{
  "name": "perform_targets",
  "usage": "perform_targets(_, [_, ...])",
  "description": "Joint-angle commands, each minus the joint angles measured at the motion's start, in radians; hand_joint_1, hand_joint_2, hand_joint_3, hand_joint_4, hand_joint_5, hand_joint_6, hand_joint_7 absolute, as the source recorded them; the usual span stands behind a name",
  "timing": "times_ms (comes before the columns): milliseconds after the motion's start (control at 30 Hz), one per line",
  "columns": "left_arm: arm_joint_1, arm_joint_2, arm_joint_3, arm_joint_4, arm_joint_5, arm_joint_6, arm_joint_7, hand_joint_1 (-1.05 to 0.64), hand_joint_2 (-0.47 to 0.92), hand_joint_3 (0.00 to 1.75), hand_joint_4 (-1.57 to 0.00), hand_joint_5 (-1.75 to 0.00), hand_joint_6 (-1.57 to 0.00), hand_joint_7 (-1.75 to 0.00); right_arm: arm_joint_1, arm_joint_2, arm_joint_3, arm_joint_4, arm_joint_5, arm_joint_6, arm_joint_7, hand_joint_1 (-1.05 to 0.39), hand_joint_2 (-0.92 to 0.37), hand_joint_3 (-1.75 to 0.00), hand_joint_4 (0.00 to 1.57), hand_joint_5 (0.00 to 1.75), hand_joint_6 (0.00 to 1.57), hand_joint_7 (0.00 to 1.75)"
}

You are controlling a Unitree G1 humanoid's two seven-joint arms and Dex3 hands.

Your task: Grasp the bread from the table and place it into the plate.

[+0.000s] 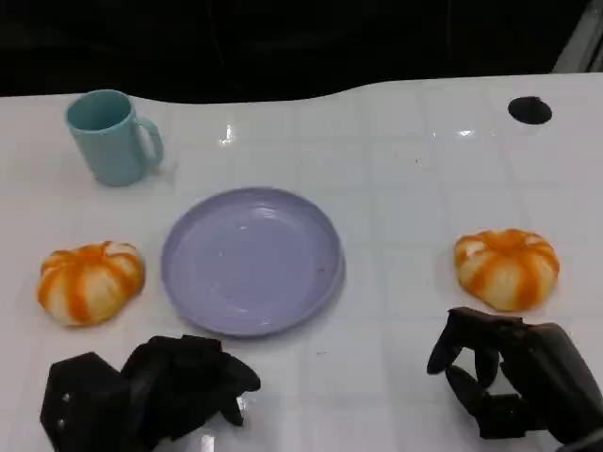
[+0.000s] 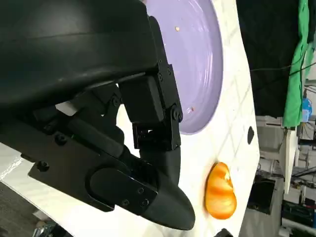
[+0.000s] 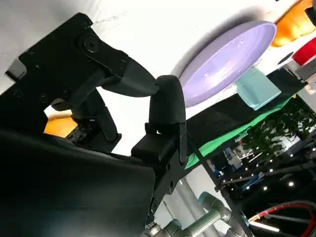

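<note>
Two orange-and-white striped breads lie on the white table, one on each side of the lilac plate [image 1: 252,259]. The left bread [image 1: 89,281] sits just beyond my left hand [image 1: 160,391]. The right bread [image 1: 507,267] sits just beyond my right hand [image 1: 513,372]. Both hands rest low near the table's front edge, fingers bent and nearly closed, holding nothing. The left wrist view shows my left hand [image 2: 148,123], the plate [image 2: 197,59] and the right bread [image 2: 220,191] past it. In the right wrist view, the right bread [image 3: 61,126] peeks out behind my right hand [image 3: 123,98], with the plate [image 3: 227,59] and the left bread [image 3: 296,24] farther off.
A teal mug [image 1: 111,137] stands at the back left, beyond the plate. A small black round mark [image 1: 529,109] is on the table at the back right. The table's far edge curves against a dark background.
</note>
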Motion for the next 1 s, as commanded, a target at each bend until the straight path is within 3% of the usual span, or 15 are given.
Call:
perform_targets(33, [0.007,0.011,0.007,0.002,0.0,0.008,0.002,-1.03,0.82,0.0,-0.89,-1.5,-1.44,-0.48,0.006,-0.011,-0.001,-0.006,-0.004,0.008,-0.007,-0.33,-0.38,-1.28,0.91,1.75,0.8,1.46])
perform_targets(300, [0.002,0.013,0.008,0.014,0.001,0.001,-0.001,-1.02,0.82,0.0,-0.89,-1.51,-1.44,-0.49,0.001,-0.006,-0.005,0.003,0.009,-0.01,-0.013,-0.32,-0.38,-1.29,0.89,1.75,0.81,1.41])
perform_targets(400, [0.001,0.014,0.008,0.016,0.003,-0.004,-0.001,-1.02,0.83,0.0,-0.89,-1.5,-1.43,-0.49,0.001,-0.003,-0.009,0.003,0.014,-0.011,-0.016,-0.32,-0.4,-1.24,0.86,1.75,0.84,1.27])
perform_targets(467, [0.001,0.014,0.007,0.015,0.003,-0.001,0.0,-1.03,0.83,0.0,-0.89,-1.5,-1.43,-0.49,0.001,-0.001,-0.011,-0.002,0.003,-0.005,-0.035,-0.32,-0.47,-1.09,0.82,1.72,0.86,1.11])
perform_targets(667, [0.0,0.014,0.007,0.015,0.006,0.002,0.004,-1.03,0.83,0.01,-0.9,-1.49,-1.44,-0.49,0.007,0.007,-0.022,-0.029,0.0,0.02,-0.069,-0.35,-0.71,-0.61,0.78,1.17,0.88,0.61])
perform_targets(900, [-0.001,0.012,0.008,0.017,0.002,0.004,0.002,-1.03,0.83,0.0,-0.9,-1.48,-1.44,-0.49,-0.009,-0.013,-0.026,-0.056,-0.027,0.029,-0.101,-0.37,-0.87,-0.26,0.59,0.65,0.79,0.14])
perform_targets(1000, [-0.001,0.013,0.007,0.022,0.003,-0.005,-0.002,-1.03,0.82,0.0,-0.9,-1.48,-1.44,-0.49,-0.008,-0.029,-0.028,-0.088,-0.039,0.062,-0.081,-0.42,-0.92,-0.18,0.44,0.47,0.64,0.02])
